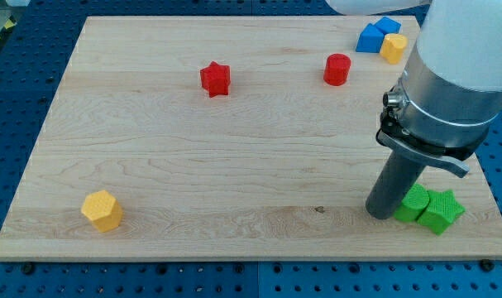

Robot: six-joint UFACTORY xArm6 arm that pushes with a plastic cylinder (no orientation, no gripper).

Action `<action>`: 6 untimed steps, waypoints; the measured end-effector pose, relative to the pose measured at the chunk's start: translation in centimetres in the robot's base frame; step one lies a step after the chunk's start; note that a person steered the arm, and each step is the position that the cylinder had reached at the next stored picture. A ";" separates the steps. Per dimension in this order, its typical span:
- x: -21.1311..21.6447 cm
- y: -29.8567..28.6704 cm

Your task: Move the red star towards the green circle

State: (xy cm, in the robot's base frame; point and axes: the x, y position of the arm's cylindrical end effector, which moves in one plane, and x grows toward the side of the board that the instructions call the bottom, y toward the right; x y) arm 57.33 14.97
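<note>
The red star (215,79) lies on the wooden board at the view's upper left of centre. Two green blocks sit touching at the lower right: one (414,203) whose shape is partly hidden by the rod, and a green star (442,210) to its right. The partly hidden one is the green circle. My tip (381,212) rests on the board just left of the hidden green block, touching or nearly touching it. It is far from the red star.
A red cylinder (337,69) stands at the upper centre right. A blue block (376,36) and a yellow block (393,47) sit together at the top right corner. A yellow hexagon (102,210) lies at the lower left. The board's edge (234,261) runs along the bottom.
</note>
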 end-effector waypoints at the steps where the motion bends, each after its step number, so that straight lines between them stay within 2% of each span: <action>1: -1.3 -2.6; 4: -14.6 -22.7; 5: -19.2 -27.7; 6: -21.3 -25.4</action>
State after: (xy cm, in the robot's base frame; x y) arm 35.98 -10.44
